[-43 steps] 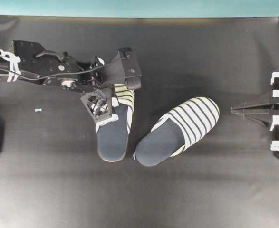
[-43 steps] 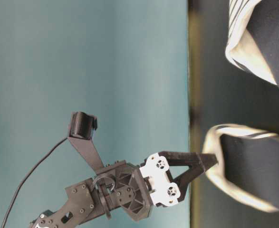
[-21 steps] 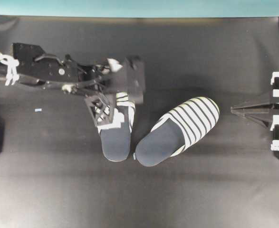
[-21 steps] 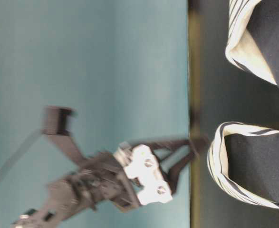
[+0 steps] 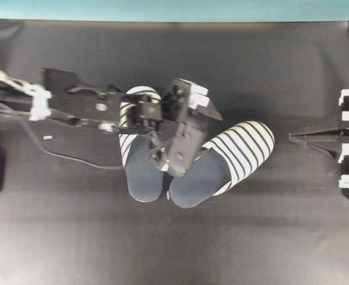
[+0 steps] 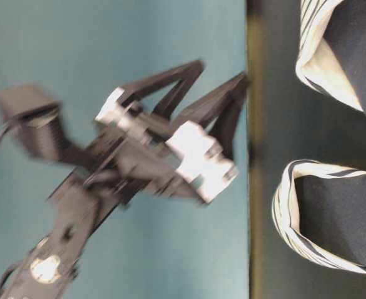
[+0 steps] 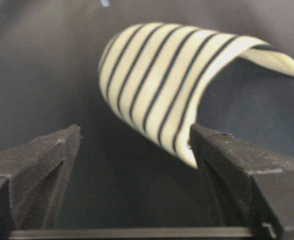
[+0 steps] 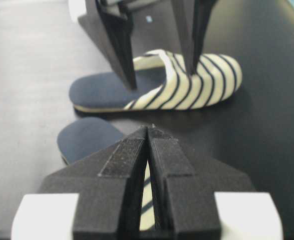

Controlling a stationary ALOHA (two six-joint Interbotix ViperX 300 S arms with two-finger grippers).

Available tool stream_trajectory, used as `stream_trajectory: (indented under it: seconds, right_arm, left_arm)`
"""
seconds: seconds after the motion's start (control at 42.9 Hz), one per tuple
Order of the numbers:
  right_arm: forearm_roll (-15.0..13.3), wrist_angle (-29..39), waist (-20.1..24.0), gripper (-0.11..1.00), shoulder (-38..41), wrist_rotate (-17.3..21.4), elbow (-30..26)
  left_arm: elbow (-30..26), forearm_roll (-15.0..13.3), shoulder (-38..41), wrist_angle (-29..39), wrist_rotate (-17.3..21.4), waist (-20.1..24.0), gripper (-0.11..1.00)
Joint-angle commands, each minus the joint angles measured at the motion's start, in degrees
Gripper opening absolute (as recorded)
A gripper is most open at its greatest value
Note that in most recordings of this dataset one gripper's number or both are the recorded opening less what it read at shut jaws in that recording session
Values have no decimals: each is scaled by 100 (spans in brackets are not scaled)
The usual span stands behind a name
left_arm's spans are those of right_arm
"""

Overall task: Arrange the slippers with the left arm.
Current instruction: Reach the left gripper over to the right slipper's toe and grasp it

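Slippers: a striped pair on the black mat [image 5: 263,237], heels toward the near edge in the overhead view
Left slipper [image 5: 140,172]: toe up, nearly straight, its upper partly hidden under the left arm [image 5: 73,107]
Right slipper [image 5: 233,157]: lies at a slant, toe pointing up and to the right, its heel close beside the left slipper's heel
Left gripper [image 6: 217,87]: released, fingers spread wide and holding nothing; in the overhead view it hangs over the gap between the two slippers
Wrist view: the two fingertips [image 7: 46,160] frame a striped upper [image 7: 162,75], which stands between them without being pinched
Right gripper [image 8: 148,150]: clenched, fingers pressed together, nothing in them, parked at the right edge, well apart from the pair
Small blue scrap [image 5: 47,137]: on the mat, left of the slippers
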Motion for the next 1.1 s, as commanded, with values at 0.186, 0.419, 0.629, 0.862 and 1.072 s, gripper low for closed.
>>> stream_trajectory:
  seconds: [0.186,0.419,0.629,0.862,1.072]
  right_arm:
    - [9,-97,-9,1,26,35,-18]
    - [9,-97,0,1,26,35,26]
    - [9,-105,-9,1,35,35,35]
    - [9,-185,-9,1,-44,35,35]
    - [9,-185,-9,1,-114,35,35]
  left_arm:
    - [-738,18,923,79,97,-141,85]
    - [-1046,18,1397,255,88,-264,85]
    - [-1072,18,1406,211,44,-229,75]
    - [-1151,18,1327,255,62,-220,16]
    - [-1336,18,1081,475,-26,-123,1]
